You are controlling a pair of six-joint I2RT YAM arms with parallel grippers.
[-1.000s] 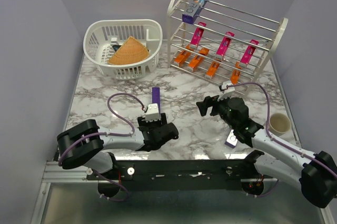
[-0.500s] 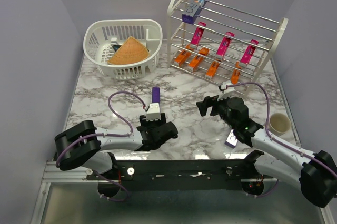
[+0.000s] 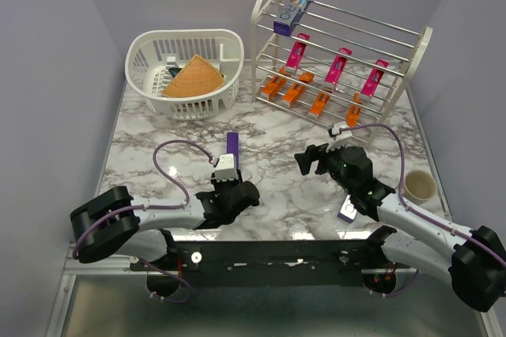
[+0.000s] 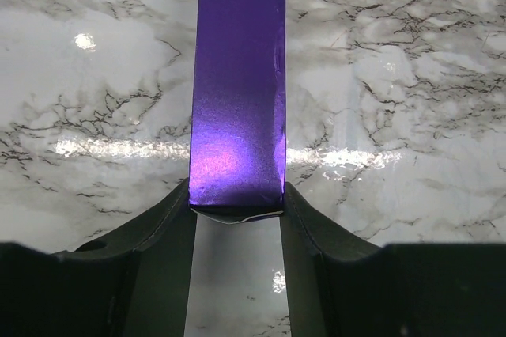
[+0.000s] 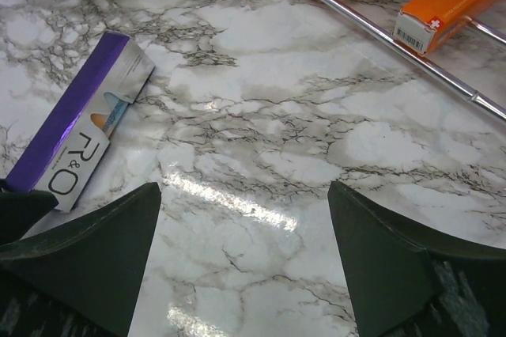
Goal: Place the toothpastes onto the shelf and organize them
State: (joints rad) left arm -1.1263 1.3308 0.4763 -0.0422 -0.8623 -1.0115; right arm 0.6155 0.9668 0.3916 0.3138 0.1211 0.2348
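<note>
While R gripper [image 5: 241, 195] hangs wide, L arm [image 3: 170, 212] lies low, L gripper [image 4: 237, 196] seemingly pinching purple carton [image 4: 237, 76].

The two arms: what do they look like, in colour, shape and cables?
Both the left arm and the right arm have pale grey tubular links and bulky black joint housings. A thin purple cable loops beside each. The left gripper and right gripper have dark, wedge-shaped fingers.

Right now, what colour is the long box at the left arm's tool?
Shiny metallic purple; the toothpaste carton shows best in the left wrist view.
</note>
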